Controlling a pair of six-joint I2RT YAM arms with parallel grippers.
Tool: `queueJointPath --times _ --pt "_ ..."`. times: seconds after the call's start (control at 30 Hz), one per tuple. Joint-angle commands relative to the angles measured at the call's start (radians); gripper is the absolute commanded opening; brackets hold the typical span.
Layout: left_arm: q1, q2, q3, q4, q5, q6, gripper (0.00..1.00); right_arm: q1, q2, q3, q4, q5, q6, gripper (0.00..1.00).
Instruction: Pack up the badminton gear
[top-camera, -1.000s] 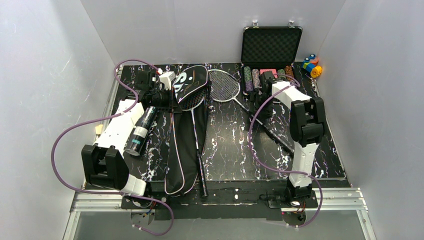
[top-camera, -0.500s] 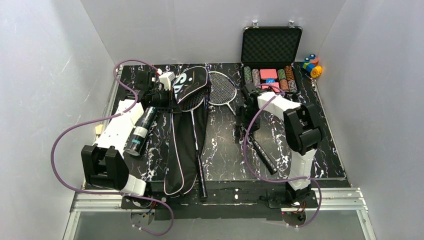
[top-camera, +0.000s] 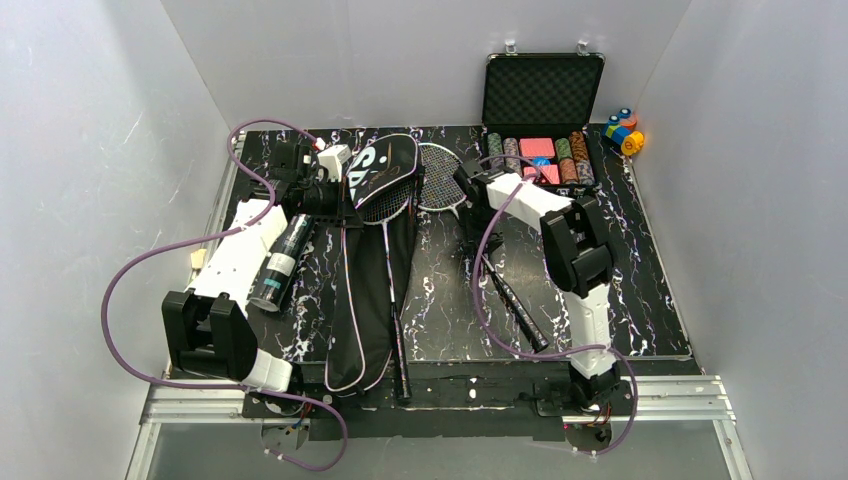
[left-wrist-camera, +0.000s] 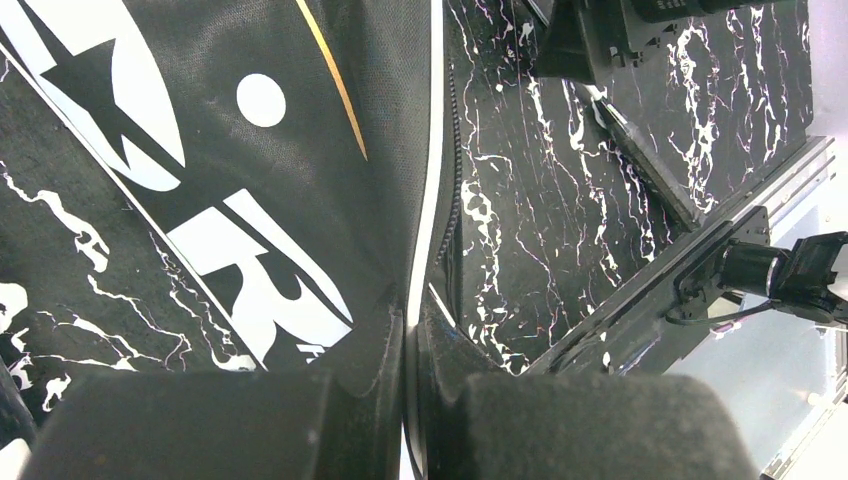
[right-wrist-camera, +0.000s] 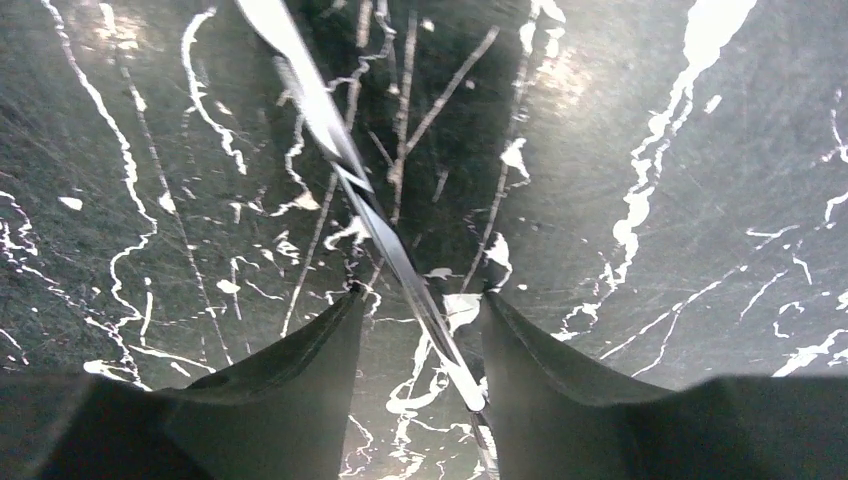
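Half done at best, judged from the top view. Found one racket lying on the opened SPORT bag, head tucked under the lifted flap, shaft and handle uncovered. Found the second racket outside, head just beside the bag's mouth, handle trailing toward the near edge. Saw the black tube on the table at the left side, not packed. Made out no shuttlecocks anywhere. Kept the poker case and the coloured blocks out of the count.

From the left wrist: saw the left gripper pressed together on the bag's white-piped edge, pinching the flap.

From the right wrist: saw the right gripper spread, one finger on either side of the second racket's thin shaft, bare table showing on both sides — not clamped yet. Judged the remainder as gripping that shaft, sliding the racket in beside the first, then stowing the tube and zipping up.
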Motion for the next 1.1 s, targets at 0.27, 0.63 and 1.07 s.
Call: queueJointPath --times 0.27,0.63,1.07 --pt "0.005 -0.054 0.0 0.038 0.055 0.003 0.0 0.072 -0.069 -0.051 0.098 -0.005 -0.044 0.01" --pt "0.005 -0.058 0.0 0.04 0.045 0.001 0.0 0.171 -0.356 -0.235 0.066 0.011 -0.015 0.01" --pt "0.012 -0.043 0.001 0.049 0.041 0.0 0.0 0.222 -0.685 -0.355 -0.175 0.106 0.107 0.01"
